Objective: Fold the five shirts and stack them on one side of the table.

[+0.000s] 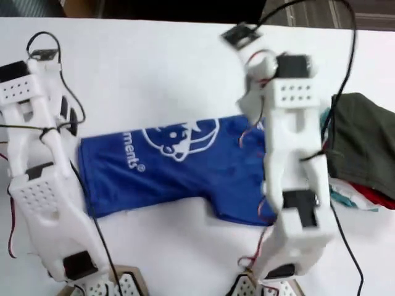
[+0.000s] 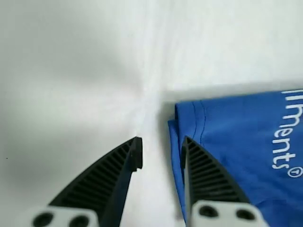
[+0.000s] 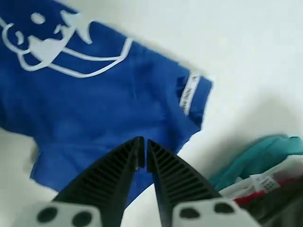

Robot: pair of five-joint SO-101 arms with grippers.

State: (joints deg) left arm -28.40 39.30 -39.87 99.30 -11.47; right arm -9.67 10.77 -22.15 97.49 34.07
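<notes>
Logged left tool (image 2: pixel 161 151) spread, straddling hem edge of blue printed cotton shirt (image 2: pixel 236 142) lying flat on white table (image 2: pixel 71 71). Logged right tool (image 3: pixel 143 151) nearly pressed together, empty, above shirt's collar end.

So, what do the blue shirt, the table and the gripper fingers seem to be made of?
Shirt: soft matte knit, likely cotton; it wrinkles and has stitched hems.
Table: matte white; faint creases in the left wrist view hint at a cloth or paper cover, unsure.
Fingers: dark rigid plastic, ribbed faces, possibly printed.
</notes>
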